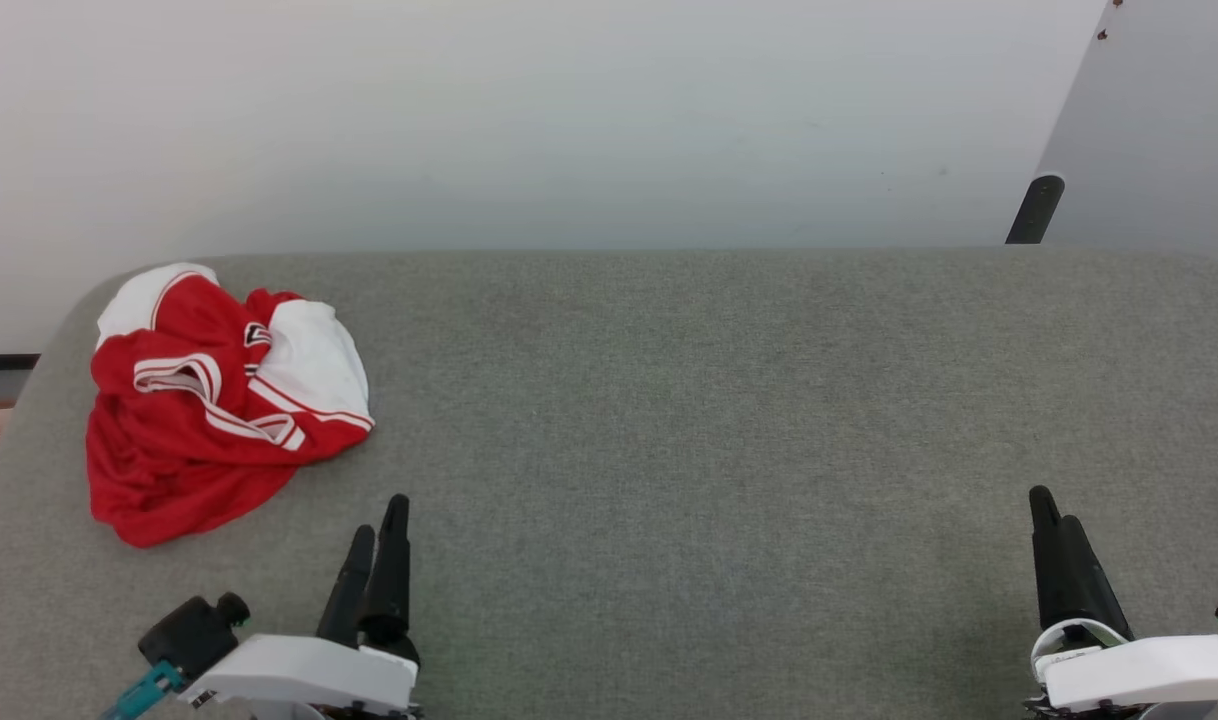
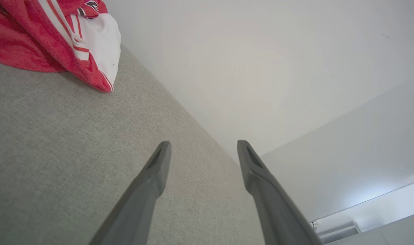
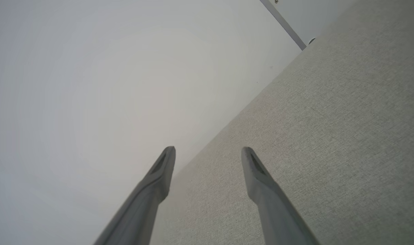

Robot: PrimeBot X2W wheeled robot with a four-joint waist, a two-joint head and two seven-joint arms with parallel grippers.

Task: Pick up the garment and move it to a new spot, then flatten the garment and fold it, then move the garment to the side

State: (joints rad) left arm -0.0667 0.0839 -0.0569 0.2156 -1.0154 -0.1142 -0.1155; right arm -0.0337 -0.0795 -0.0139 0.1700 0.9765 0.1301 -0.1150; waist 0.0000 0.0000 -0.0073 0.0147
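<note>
Currently: garment (image 1: 219, 400) bunched on surface (image 1: 689, 400), to far-left of L tool (image 1: 381, 520) (nearer arm); R tool (image 1: 1055, 510) well apart; both tools wide, empty.

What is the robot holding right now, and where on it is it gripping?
Nothing. Both the left gripper and the right gripper stand open and empty; the red jersey lies crumpled on the grey surface, untouched.

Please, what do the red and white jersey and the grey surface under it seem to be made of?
The jersey is probably a thin synthetic knit with a smooth finish; it slumps in soft, loose folds. The grey surface looks like a matte woven cloth covering; a fine speckled weave shows in both wrist views.
</note>
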